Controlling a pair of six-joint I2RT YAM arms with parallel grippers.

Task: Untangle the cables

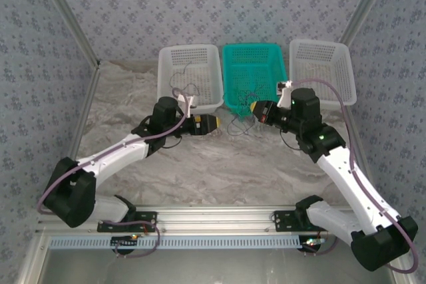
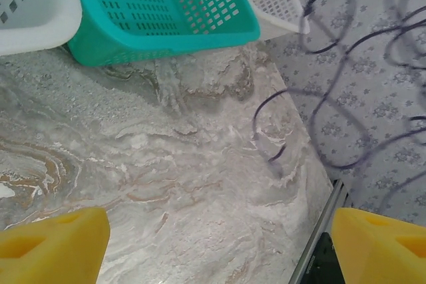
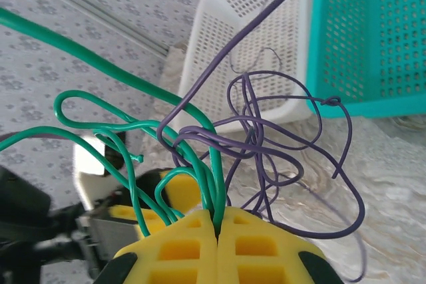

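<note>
Overhead, three perforated plastic baskets stand in a row at the far side of the table (image 1: 219, 171), touching or nearly so: a white basket (image 1: 200, 64) on the left, a teal basket (image 1: 263, 64) in the middle and a second white basket (image 1: 326, 64) on the right. The tabletop has a marbled grey-and-cream pattern with a matte, grainy look. Floral grey wallpaper (image 1: 200, 4) covers the walls behind, and a metal rail (image 1: 213, 217) runs along the near edge where the arms are bolted.

The cables (image 1: 241, 124) hang as a small loose tangle just in front of the teal basket, between the two grippers. They are thin, stiff-looking wires bent into open loops. In the right wrist view they separate into green strands (image 3: 100, 51) and purple strands (image 3: 293, 164), crossing one another several times.

The right gripper (image 3: 218, 221) has its yellow ribbed fingers (image 3: 259, 251) pressed together, pinching green and purple strands at the seam. The left gripper (image 2: 219, 244) has its yellow fingers (image 2: 53, 244) spread wide with mostly bare table between them. Purple loops float blurred on the right of its wrist view.

A thin dark strand (image 1: 183, 88) seems to lie in the left white basket. Faint strands show over the near part of the teal basket, too fine to place.
</note>
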